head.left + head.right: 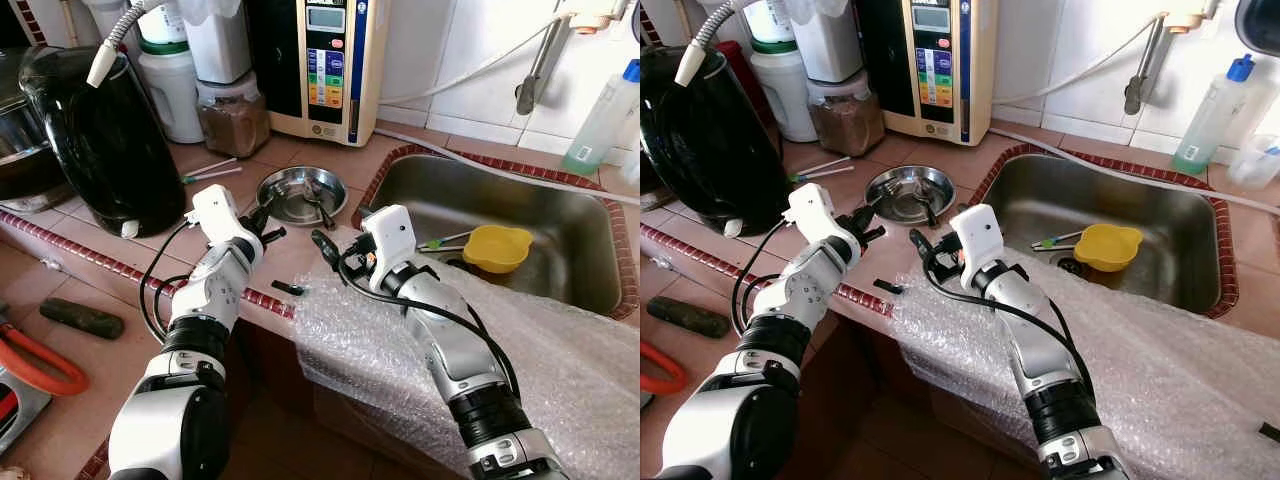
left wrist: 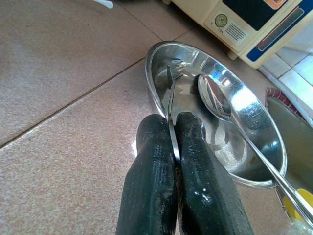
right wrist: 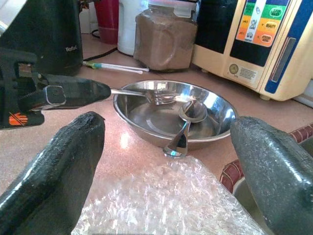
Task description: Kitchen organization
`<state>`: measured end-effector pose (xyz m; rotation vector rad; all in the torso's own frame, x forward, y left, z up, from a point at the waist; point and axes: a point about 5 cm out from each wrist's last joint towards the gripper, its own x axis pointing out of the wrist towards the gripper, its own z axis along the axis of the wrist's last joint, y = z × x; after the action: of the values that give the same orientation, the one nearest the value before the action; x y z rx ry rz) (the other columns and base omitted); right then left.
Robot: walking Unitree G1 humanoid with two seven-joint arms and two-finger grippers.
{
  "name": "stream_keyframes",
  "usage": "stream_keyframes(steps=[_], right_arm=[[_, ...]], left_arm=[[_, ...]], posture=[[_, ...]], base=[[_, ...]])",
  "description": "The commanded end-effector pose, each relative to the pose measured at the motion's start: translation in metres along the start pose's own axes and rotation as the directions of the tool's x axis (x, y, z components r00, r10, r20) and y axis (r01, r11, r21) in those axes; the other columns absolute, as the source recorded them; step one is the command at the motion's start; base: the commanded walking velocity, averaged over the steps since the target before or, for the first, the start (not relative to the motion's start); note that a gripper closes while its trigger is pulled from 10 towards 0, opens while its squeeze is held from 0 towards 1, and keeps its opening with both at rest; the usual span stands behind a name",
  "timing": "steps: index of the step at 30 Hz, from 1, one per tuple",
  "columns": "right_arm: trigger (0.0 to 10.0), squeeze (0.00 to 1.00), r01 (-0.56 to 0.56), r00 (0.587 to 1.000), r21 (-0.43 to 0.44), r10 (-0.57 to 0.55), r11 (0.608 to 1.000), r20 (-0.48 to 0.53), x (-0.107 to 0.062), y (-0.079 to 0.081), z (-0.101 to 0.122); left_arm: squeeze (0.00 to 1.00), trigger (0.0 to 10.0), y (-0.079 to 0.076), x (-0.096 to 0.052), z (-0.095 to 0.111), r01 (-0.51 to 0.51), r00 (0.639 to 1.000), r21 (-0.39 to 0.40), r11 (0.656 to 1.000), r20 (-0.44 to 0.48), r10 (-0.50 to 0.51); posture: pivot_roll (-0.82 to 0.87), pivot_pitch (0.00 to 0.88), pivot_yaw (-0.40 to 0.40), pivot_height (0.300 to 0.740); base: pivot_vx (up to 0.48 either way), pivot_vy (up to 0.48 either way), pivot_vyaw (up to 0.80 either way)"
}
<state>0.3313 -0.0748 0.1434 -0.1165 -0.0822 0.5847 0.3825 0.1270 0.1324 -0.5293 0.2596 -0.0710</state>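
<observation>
Thin steel fork pinched by closed left gripper over round steel bowl; right gripper spread wide, empty.

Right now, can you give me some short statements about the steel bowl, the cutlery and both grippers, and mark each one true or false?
1. The left gripper has its fingers shut on the fork handle. True.
2. The fork's tines rest inside the steel bowl. True.
3. The right gripper is shut on the spoon. False: its fingers are spread wide and hold nothing; the spoon lies in the bowl, handle over the rim.
4. The yellow bowl stands on the counter beside the kettle. False: it sits in the sink.
5. Bubble wrap lies over the counter's front edge. True.
</observation>
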Motion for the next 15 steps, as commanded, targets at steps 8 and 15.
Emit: stream_keyframes(steps=[8,15], right_arm=[[10.0,0.0,-0.003,1.0,-0.01,0.003,1.0,-0.009,0.003,0.0,0.001],[10.0,0.0,0.0,1.0,-0.016,-0.001,1.0,-0.023,0.002,-0.002,-0.001]], left_arm=[[0.0,0.0,0.0,-0.007,0.0,0.01,1.0,0.065,0.998,-0.03,-0.008],[0.0,0.0,0.008,-0.018,-0.003,0.0,0.999,0.077,0.997,-0.05,0.004]], posture=[[0.05,0.0,0.057,0.74],[0.06,0.0,0.052,0.74]], base=[[0.0,0.0,0.0],[0.0,0.0,0.0]])
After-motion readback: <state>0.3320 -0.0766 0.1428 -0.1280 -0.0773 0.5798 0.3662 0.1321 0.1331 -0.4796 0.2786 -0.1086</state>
